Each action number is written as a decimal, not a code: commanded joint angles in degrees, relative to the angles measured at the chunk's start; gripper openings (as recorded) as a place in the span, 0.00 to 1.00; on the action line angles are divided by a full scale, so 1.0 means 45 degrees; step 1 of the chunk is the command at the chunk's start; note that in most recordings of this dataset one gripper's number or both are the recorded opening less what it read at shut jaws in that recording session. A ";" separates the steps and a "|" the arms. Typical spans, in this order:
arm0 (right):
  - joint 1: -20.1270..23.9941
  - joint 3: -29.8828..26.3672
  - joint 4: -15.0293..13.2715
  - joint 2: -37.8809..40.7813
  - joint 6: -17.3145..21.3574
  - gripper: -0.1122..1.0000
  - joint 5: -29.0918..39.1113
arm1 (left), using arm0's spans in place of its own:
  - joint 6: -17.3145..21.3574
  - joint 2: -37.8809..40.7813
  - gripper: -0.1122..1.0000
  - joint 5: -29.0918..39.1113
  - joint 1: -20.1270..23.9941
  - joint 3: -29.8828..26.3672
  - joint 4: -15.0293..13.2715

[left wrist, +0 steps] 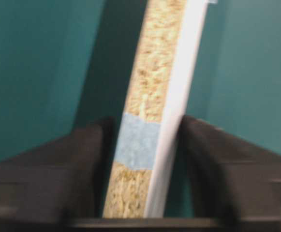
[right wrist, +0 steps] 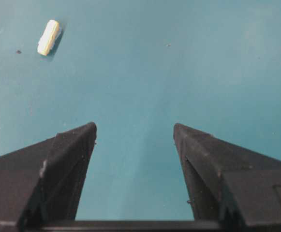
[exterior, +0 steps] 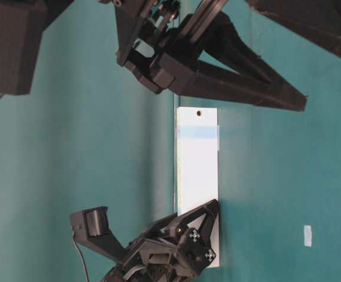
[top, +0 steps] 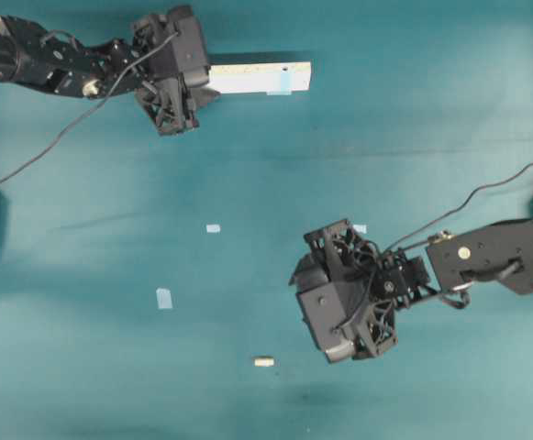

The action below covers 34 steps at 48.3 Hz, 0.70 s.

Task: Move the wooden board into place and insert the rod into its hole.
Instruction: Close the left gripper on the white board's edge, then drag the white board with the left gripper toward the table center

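The wooden board (top: 257,77) lies at the far side of the teal table, a pale blue patch near its right end. The table-level view shows the board (exterior: 197,176) lengthwise, the hole (exterior: 199,112) at its end. My left gripper (top: 202,78) is at the board's left end. In the left wrist view the speckled board (left wrist: 152,96) runs between the fingers of that gripper (left wrist: 145,125), which press in from both sides. The rod (top: 263,362) lies near the front edge; the rod (right wrist: 48,37) is ahead and left of my open, empty right gripper (right wrist: 134,126) (top: 316,307).
Small pale blue tape squares lie flat on the table: one (top: 213,228) near the middle, one (top: 164,298) further front-left, one (top: 360,229) beside the right arm. A black cable (top: 46,151) trails from the left arm.
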 commanded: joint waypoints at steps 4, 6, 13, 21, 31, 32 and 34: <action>0.0020 -0.0195 -0.0039 -0.0176 -0.0020 0.77 -0.0039 | 0.0039 -0.0391 0.35 0.0137 -0.0059 -0.0098 0.0020; 0.0020 -0.0176 -0.0039 -0.0176 -0.0020 0.77 -0.0020 | 0.0020 -0.0488 0.29 0.0156 -0.0078 -0.0117 0.0020; 0.0020 -0.0117 -0.0039 -0.0156 -0.0020 0.77 0.0078 | -0.0117 -0.0801 0.29 0.0156 -0.0098 -0.0098 0.0000; 0.0020 -0.0137 -0.0039 -0.0176 -0.0020 0.77 0.0098 | -0.0273 -0.1484 0.29 0.0215 -0.0254 -0.0137 -0.0020; 0.0020 -0.0195 -0.0039 -0.0176 -0.0020 0.76 0.0098 | -0.1543 -0.2637 0.29 0.0508 -0.0723 -0.0234 -0.0059; 0.0020 -0.0195 -0.0039 -0.0176 -0.0020 0.76 0.0098 | -0.1738 -0.2715 0.29 0.0566 -0.0801 -0.0234 -0.0059; 0.0020 -0.0195 -0.0039 -0.0176 -0.0020 0.77 0.0117 | -0.2090 -0.2832 0.29 0.0664 -0.0957 -0.0215 -0.0059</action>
